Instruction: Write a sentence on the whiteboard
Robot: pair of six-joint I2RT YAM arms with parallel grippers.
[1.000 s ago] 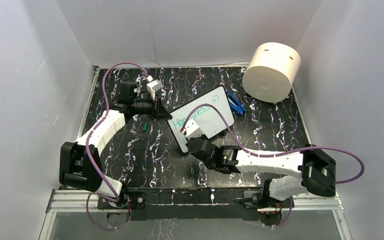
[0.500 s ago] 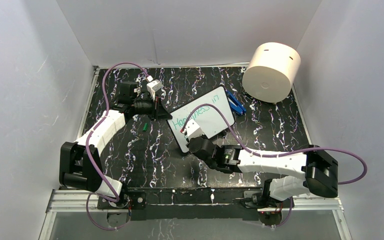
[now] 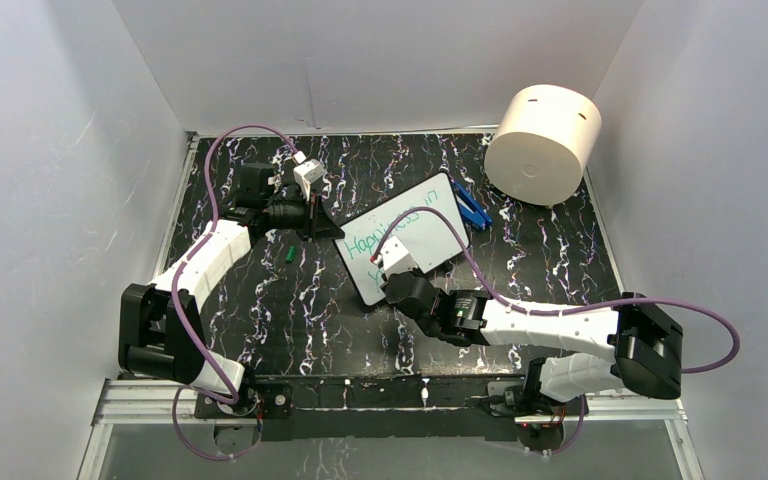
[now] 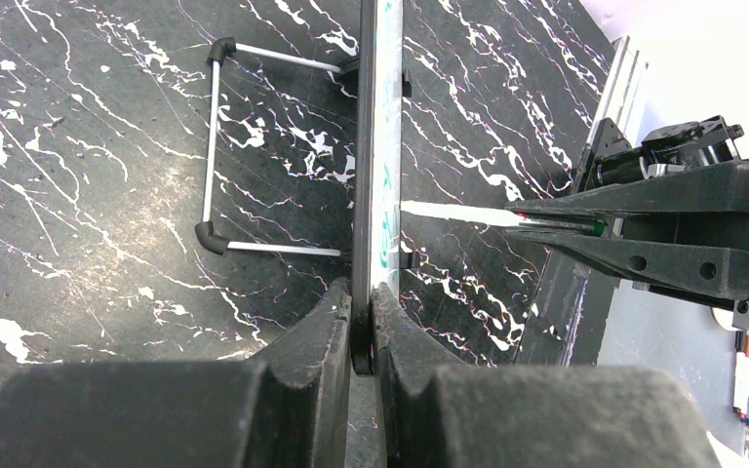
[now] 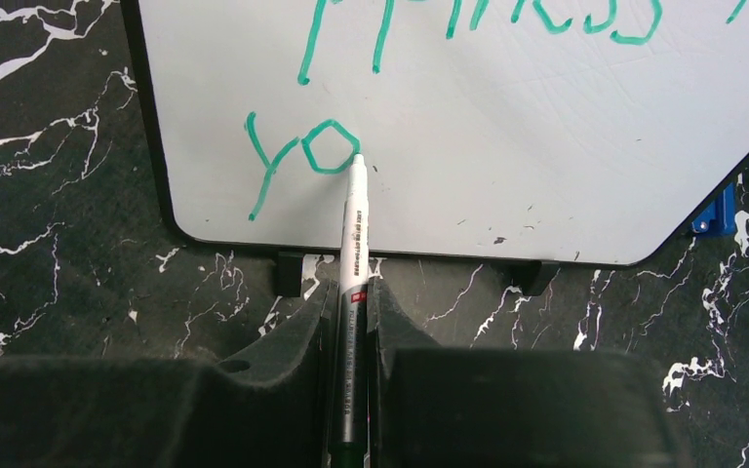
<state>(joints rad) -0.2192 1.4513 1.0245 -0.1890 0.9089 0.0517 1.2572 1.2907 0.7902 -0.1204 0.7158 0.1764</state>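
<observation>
The whiteboard (image 3: 432, 238) stands tilted on a wire stand at the table's middle. The sentence (image 3: 400, 228) reads "Happiness in" in teal on the first line. In the right wrist view the second line (image 5: 300, 156) reads "yo" on the whiteboard (image 5: 507, 146). My right gripper (image 5: 353, 297) is shut on a white marker (image 5: 354, 229), whose tip touches the board just right of the "o". It shows in the top view (image 3: 392, 262) at the board's near edge. My left gripper (image 4: 363, 302) is shut on the whiteboard's edge (image 4: 378, 146); in the top view (image 3: 328, 228) it is at the board's left corner.
A big cream cylinder (image 3: 542, 142) lies at the back right. A blue object (image 3: 472, 206) lies by the board's right edge. A small green cap (image 3: 288, 254) lies left of the board. The wire stand (image 4: 213, 146) props the board behind. Walls close in on three sides.
My right gripper has shifted a little to the right along the board's lower line with the marker, uncovering more of "Happiness". The left arm and the board have not moved.
</observation>
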